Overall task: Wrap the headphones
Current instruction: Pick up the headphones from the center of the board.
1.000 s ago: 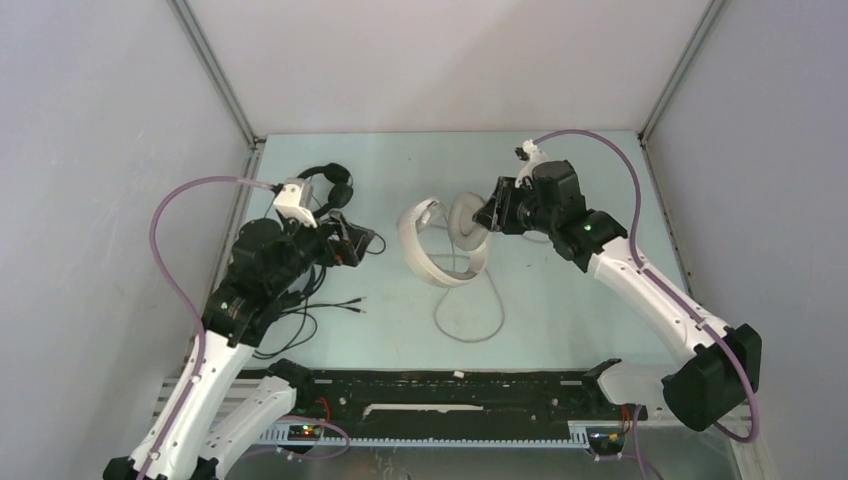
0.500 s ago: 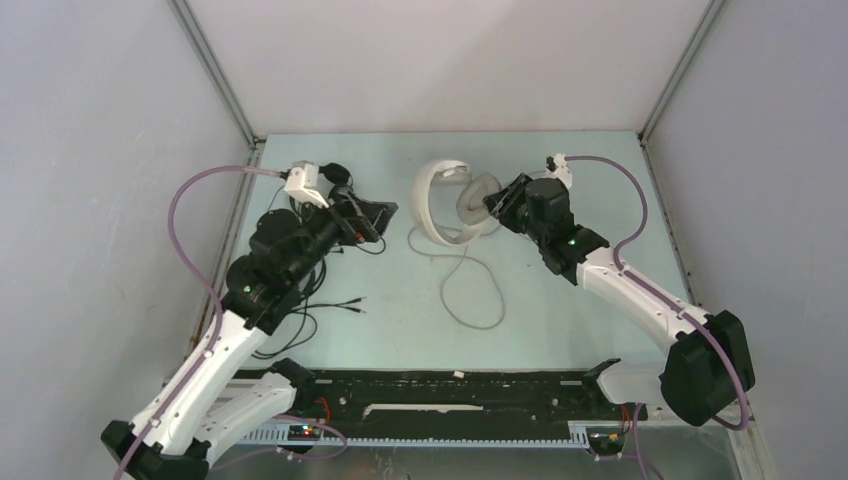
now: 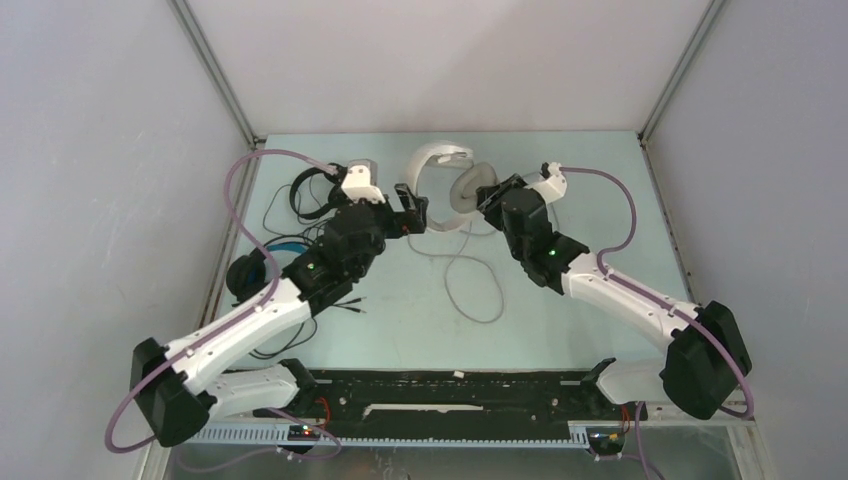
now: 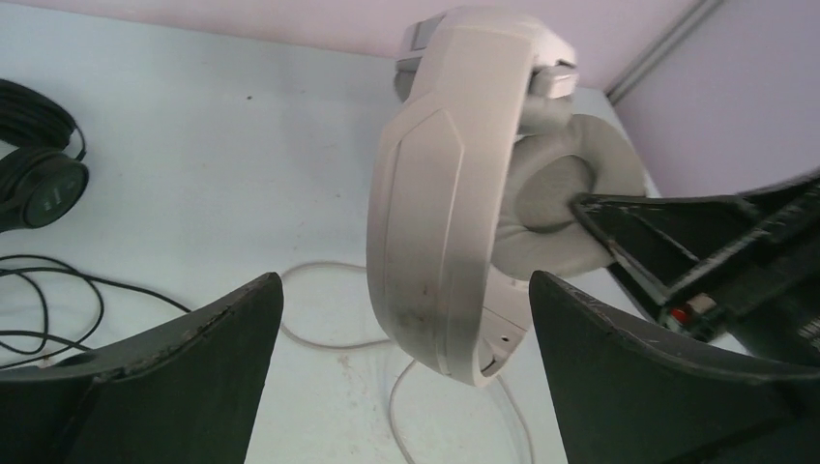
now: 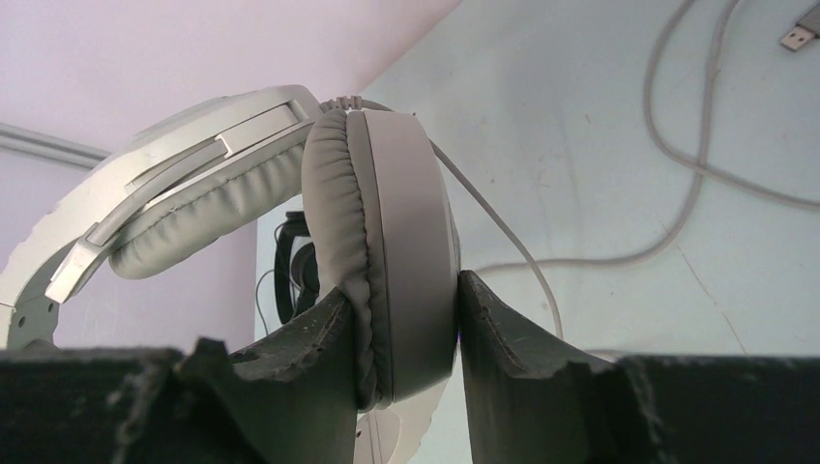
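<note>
The white headset (image 3: 432, 158) is pinched by its ear cup (image 5: 387, 222) in the right gripper (image 5: 396, 319), ready for wrapping; next, the headband (image 4: 435, 193) should be taken by the spread left gripper (image 4: 404, 290).

left tool (image 4: 403, 285) open, white headset (image 4: 435, 193) betw jaws; blk headset (image 4: 41, 184) far left.

I'm looking at the pale green table (image 3: 580, 200), and the pale cable (image 3: 482, 320) lies looped near its middle. Just left of that cable, thin black leads (image 3: 335, 303) sprawl, plug ends pointing toward it. Further left of it sits the bulkier black headset (image 3: 247, 272), blue lining showing. Left of the cable and farther back lies the slim black headset (image 3: 310, 190).
</note>
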{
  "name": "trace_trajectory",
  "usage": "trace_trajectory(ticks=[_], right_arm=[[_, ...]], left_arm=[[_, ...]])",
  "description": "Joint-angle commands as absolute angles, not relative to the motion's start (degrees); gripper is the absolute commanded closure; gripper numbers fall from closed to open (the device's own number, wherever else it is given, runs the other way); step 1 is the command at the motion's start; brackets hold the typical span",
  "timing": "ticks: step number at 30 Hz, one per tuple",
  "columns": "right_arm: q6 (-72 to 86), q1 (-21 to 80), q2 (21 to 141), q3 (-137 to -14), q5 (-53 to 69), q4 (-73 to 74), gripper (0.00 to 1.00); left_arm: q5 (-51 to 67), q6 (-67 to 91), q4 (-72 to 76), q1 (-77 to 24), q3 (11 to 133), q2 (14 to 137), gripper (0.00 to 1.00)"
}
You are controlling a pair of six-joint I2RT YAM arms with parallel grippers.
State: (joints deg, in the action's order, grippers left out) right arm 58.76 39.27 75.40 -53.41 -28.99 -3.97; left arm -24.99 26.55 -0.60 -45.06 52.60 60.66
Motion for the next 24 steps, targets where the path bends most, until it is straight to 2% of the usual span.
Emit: trace_trajectory(ticks=[1,6,11,19,24], right_arm=[[61.13,39.87,75.22,-54.93,-37.04,-11.77,0.76],[61.2,39.88,75.25,-54.91,-37.18,-11.72,0.76],[60.34,39.91,76.23,-54.89,-36.51,-13.47,0.76],[59.48,40.43,78.37,-54.91,-37.68,-14.76,0.76],[58.75,40.54,78.81,-54.91,-38.23,-15.19,0.76]], left_arm=[[-36.62,25.4,4.68,-46.85,55.92,64.15,0.0],[-42.9,25.86,5.38,-46.93,57.0,67.66,0.05],[-43.24,25.1,6.46,-47.02,58.59,70.62,0.12],[-44.39,24.81,5.93,-46.95,61.41,75.99,0.13],[-44.14,24.24,5.76,-47.0,62.14,77.63,0.23]])
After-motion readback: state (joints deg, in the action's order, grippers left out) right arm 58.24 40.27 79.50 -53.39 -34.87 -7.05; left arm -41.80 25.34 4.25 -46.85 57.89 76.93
